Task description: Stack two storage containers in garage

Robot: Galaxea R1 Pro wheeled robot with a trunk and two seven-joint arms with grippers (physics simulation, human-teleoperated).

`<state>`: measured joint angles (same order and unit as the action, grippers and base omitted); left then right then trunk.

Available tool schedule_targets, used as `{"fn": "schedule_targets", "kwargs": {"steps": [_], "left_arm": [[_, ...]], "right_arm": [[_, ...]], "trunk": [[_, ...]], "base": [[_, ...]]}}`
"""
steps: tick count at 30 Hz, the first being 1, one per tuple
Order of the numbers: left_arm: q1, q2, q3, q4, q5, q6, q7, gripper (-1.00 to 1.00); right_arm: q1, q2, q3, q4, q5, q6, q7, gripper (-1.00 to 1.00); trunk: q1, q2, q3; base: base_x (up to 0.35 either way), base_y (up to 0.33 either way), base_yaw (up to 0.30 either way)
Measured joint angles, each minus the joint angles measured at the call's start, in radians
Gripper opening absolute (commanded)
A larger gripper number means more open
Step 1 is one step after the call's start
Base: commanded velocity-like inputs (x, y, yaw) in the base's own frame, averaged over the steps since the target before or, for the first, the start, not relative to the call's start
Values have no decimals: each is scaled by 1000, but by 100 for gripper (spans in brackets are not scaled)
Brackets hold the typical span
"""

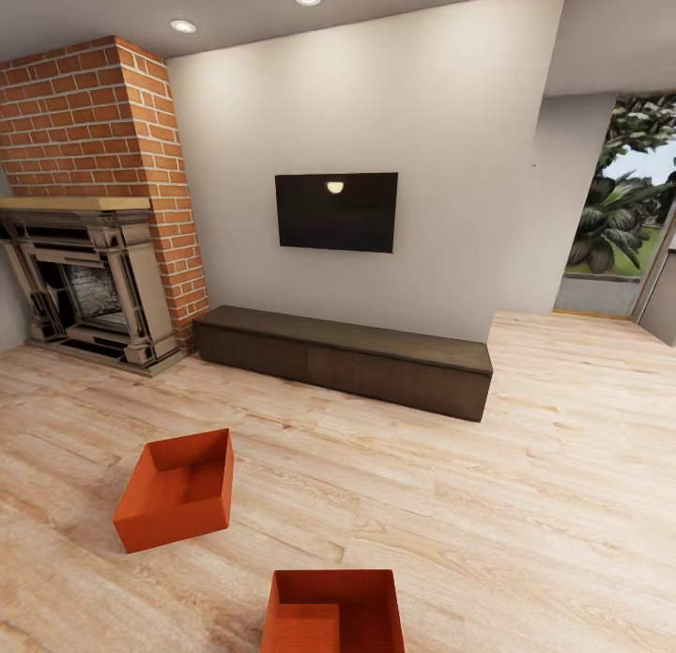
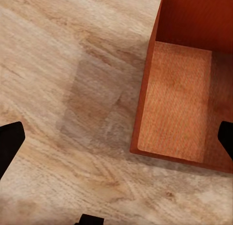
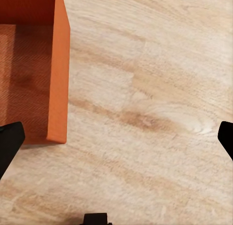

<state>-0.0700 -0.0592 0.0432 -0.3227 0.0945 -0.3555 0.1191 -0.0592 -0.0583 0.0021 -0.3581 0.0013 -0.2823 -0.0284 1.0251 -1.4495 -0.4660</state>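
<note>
Two orange-red storage containers rest on the light wood plank floor of the living room. One container [image 1: 178, 489] lies left of centre, turned at an angle. The other container [image 1: 333, 611] sits at the near edge of the head view, cut off by the frame. In the left wrist view my left gripper [image 2: 117, 140] hangs open above the floor, beside a container's wall [image 2: 145, 89] and over part of its inside. Over bare planks my right gripper [image 3: 116, 142] is open too, with a container's wall [image 3: 59, 70] off to one side. Nothing is between either pair of fingers.
A long dark low cabinet [image 1: 347, 357] runs along the far wall under a black wall TV [image 1: 336, 211]. A brick chimney with a grey fireplace [image 1: 89, 282] stands at the far left. A glass opening onto plants [image 1: 624, 202] is at the far right.
</note>
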Motion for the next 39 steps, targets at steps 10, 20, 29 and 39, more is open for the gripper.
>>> {"fn": "schedule_targets", "kwargs": {"steps": [10,20,29,39], "left_arm": [[0,1,-5,-1,1,3,-6,100],[0,-1,-9,-13,6,5,-9,100],[0,-4,-10,-14,5,8,-11,100],[0,-10,-12,-17,6,6,-10,100]], "right_arm": [[0,0,0,0,-1,0,-2,100],[0,0,1,0,7,1,0,100],[0,0,1,0,4,1,0,100],[0,0,1,0,6,0,-1,100]], "trunk": [[0,0,0],[0,0,0],[0,0,0],[11,-21,-9]], "base": [[0,0,0],[0,0,0],[0,0,0],[0,0,0]]}}
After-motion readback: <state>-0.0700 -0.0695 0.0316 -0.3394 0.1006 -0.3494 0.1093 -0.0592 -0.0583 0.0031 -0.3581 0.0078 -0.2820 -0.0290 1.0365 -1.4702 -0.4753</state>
